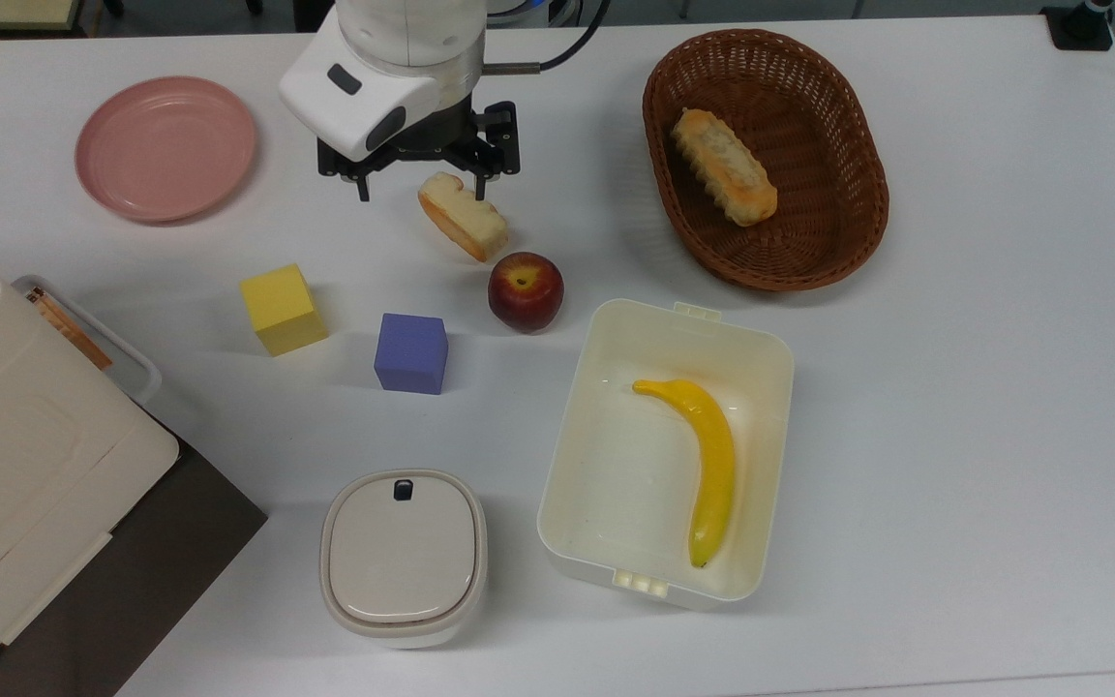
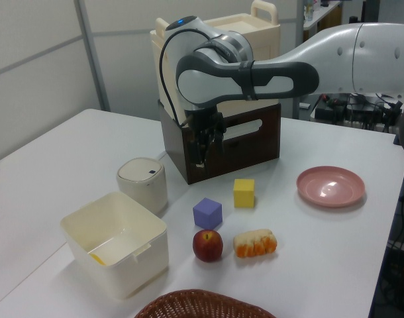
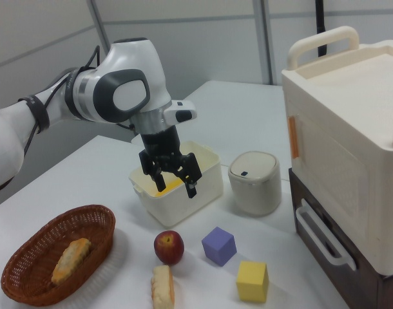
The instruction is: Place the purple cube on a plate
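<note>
- The claw [image 3: 169, 181] hangs in the air above the white tabletop [image 1: 954, 387], its two fingers spread apart with nothing between them.
- In the top view the claw [image 1: 419, 184] sits over the near end of a bread roll [image 1: 462, 216] that lies on the tabletop.
- The purple cube [image 1: 410, 352] rests on the tabletop, between a yellow cube [image 1: 282, 309] on the top view's left and a red apple [image 1: 526, 290] on the top view's upper right, apart from both.
- In the right view the purple cube [image 3: 219, 245] stands below and to the right view's right of the claw, well clear of the fingers.
- The pink plate [image 1: 165, 147] lies flat near the top view's upper left corner, with nothing on it, well apart from the purple cube.
- In the left view the plate [image 2: 330, 185] is at the left view's right and the purple cube [image 2: 207, 212] near the middle.
- The cream tub [image 1: 579, 407] stands open just beside the apple; a yellow banana [image 1: 705, 463] lies on its floor.
- The brown wicker basket [image 1: 848, 136] holds a second bread roll [image 1: 723, 166].
- A small round-cornered cream bin [image 1: 404, 557] stands with its lid on; what is inside cannot be seen.
- A large cream lidded box [image 3: 351, 129] sits on a dark brown crate [image 2: 252, 142] at the tabletop's edge.
</note>
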You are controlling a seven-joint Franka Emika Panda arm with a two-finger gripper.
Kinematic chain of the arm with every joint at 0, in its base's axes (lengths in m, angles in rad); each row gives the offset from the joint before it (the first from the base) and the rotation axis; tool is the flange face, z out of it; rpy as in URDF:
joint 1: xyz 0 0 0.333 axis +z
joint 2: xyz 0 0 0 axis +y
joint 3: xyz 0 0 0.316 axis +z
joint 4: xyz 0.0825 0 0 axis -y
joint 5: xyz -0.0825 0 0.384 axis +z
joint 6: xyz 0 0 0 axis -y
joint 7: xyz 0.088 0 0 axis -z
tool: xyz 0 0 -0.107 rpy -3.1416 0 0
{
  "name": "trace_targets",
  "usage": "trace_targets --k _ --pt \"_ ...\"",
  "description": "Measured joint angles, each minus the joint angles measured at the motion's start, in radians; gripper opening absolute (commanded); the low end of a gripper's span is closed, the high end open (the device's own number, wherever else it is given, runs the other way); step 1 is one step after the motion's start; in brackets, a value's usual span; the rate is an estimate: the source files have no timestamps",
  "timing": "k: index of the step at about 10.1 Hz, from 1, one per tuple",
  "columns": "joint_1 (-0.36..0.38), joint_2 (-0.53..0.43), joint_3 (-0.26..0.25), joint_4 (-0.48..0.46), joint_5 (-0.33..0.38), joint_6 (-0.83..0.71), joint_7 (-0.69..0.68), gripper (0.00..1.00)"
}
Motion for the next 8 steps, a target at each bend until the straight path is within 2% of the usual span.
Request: trace_targets --k 6,8 --pt "0.000 0.006 0.001 -0.008 0.002 0.000 0.000 1.00" --pt "-0.002 0.025 0.001 -0.017 0.002 0.071 0.000 1.00"
